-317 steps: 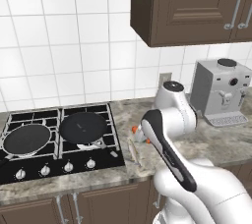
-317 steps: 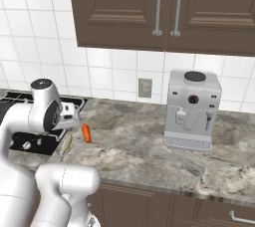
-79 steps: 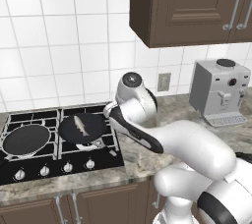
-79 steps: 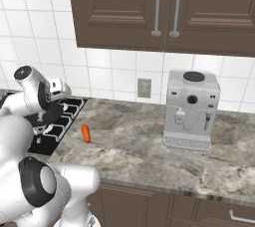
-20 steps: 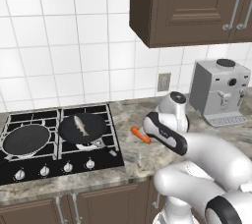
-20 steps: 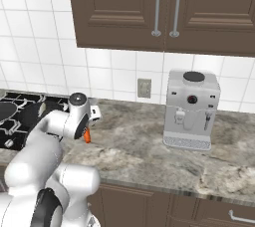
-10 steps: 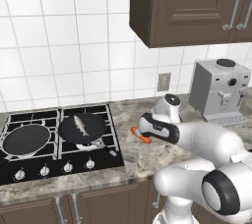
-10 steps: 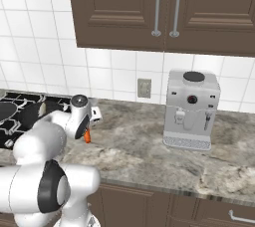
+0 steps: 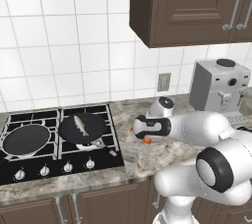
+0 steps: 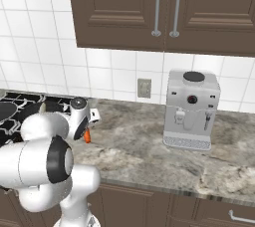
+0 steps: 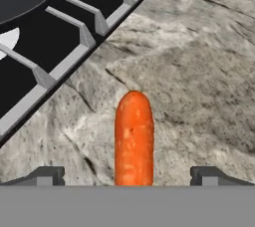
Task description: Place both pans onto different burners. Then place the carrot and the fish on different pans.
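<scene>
Two black pans sit on the cooktop's burners: the left pan (image 9: 25, 139) is empty and the right pan (image 9: 83, 127) holds the pale fish (image 9: 80, 125). On the stone counter just right of the cooktop lies the orange carrot (image 11: 133, 139) (image 9: 146, 141) (image 10: 87, 136). My gripper (image 11: 128, 176) (image 9: 144, 136) (image 10: 85, 130) hangs low over it, open. In the hand view the carrot lies lengthwise between the two fingertips (image 11: 48, 175), with a wide gap on each side. The hand hides most of the carrot in the left base view.
The cooktop's raised grey grate (image 11: 74, 27) starts close to the left of the carrot. A silver coffee machine (image 9: 219, 88) (image 10: 191, 109) stands at the back right of the counter (image 10: 139, 146). Wall cabinets hang overhead.
The fish went from the counter into the right pan. In the last second the hand has sunk lower over the carrot, jaws still wide.
</scene>
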